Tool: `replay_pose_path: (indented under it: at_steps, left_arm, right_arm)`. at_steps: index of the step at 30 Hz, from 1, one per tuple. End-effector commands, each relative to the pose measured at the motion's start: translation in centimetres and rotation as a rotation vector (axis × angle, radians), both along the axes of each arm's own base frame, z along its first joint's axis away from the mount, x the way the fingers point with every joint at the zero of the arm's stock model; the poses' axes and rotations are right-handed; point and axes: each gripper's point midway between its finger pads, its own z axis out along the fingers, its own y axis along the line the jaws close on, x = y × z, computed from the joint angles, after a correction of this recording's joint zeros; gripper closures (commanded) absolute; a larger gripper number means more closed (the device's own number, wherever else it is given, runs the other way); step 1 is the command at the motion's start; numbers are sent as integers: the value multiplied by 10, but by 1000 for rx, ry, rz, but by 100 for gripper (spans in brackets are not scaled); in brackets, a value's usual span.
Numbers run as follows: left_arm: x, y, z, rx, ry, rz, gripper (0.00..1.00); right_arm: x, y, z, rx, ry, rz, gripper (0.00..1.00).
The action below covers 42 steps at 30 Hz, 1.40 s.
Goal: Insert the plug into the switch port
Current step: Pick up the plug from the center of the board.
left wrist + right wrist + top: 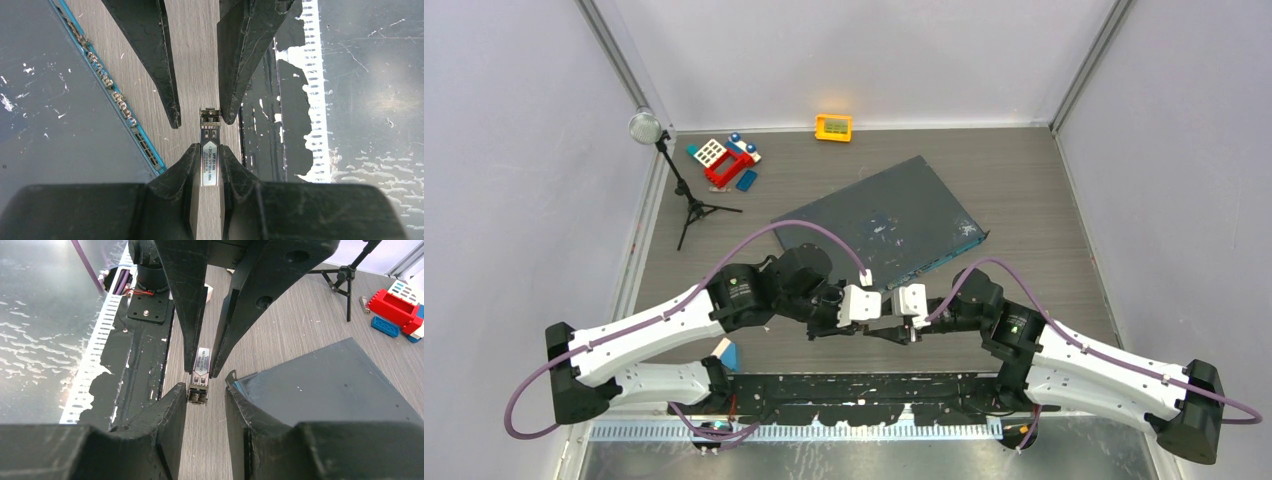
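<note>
A: While the left jaws clamp the plug point(210, 167) above the tabletop point(195, 60), what about the right?
B: Right jaws gape around its tip, unclenched, near the box's point(45, 100) teal port row point(107, 82).

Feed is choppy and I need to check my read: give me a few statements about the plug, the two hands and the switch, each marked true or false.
1. The left hand is shut on the plug. True.
2. The plug is seated in a port of the switch. False: it is held over the table, clear of the teal front face.
3. The right hand has its fingers on either side of the plug's free end, with a gap on one side. True.
4. The yellow box lies on the switch. False: it sits apart, at the table's far edge.
</note>
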Motion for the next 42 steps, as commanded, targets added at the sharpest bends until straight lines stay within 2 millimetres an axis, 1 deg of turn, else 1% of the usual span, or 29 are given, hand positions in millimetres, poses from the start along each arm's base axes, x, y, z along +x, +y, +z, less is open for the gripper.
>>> replay_pose_path:
  at_steps: [1, 8, 10, 14, 17, 19, 21, 22, 24, 26, 27, 28, 29, 30, 33, 35, 36, 39, 40, 42]
  left_arm:
    - [0, -7, 14, -61, -9, -5, 100]
    - [1, -7, 13, -62, -14, 1, 100]
    - [1, -7, 13, -63, -15, 1, 100]
    - [1, -7, 13, -62, -16, 3, 100]
    - [3, -6, 13, -66, -25, 11, 99]
    - [5, -6, 14, -74, -38, 21, 97]
    - [9, -5, 15, -83, -57, 39, 88]
    - [11, -4, 15, -88, -69, 53, 82]
    - [21, -3, 19, -113, -102, 111, 62]
    - [38, 2, 27, -156, -152, 225, 43]
    - [47, 5, 30, -182, -169, 292, 33]
    - [54, 6, 35, -217, -168, 359, 22]
    - [66, 12, 39, -242, -185, 452, 10]
    - [75, 16, 41, -263, -185, 533, 2]
    - [94, 24, 41, -258, -174, 680, 0]
    - [112, 32, 36, -227, -143, 804, 0]
    - [123, 39, 30, -202, -117, 873, 0]
    - [154, 53, 15, -193, 12, 1019, 0]
    - [162, 57, 12, -206, 38, 1051, 0]
    - [179, 63, 13, -238, 42, 1111, 0]
  right_arm:
    - [1, 3, 8, 32, -9, -3, 60]
    - [1, 2, 4, 14, 6, -7, 61]
    - [1, 2, 4, 13, 7, -9, 64]
    - [1, 2, 4, 12, 10, -7, 74]
    - [1, 2, 2, 4, 14, -11, 79]
    - [1, 1, 1, 1, 15, -15, 85]
    - [1, 0, 0, -2, 16, -19, 95]
    - [2, -1, 1, -1, 15, -26, 99]
    - [7, -2, 2, 5, 20, -60, 99]
    - [17, -5, 5, 19, 41, -136, 99]
    - [23, -6, 7, 30, 56, -178, 99]
    - [30, -8, 8, 36, 76, -226, 100]
    - [35, -9, 9, 46, 96, -268, 100]
    - [43, -11, 9, 54, 116, -321, 100]
    - [70, -20, 5, 81, 177, -505, 100]
    - [88, -27, 2, 101, 210, -632, 99]
    - [94, -29, -2, 103, 222, -678, 99]
    - [106, -35, -8, 121, 252, -768, 100]
    - [109, -38, -10, 131, 262, -795, 100]
    - [112, -42, -13, 154, 272, -824, 100]
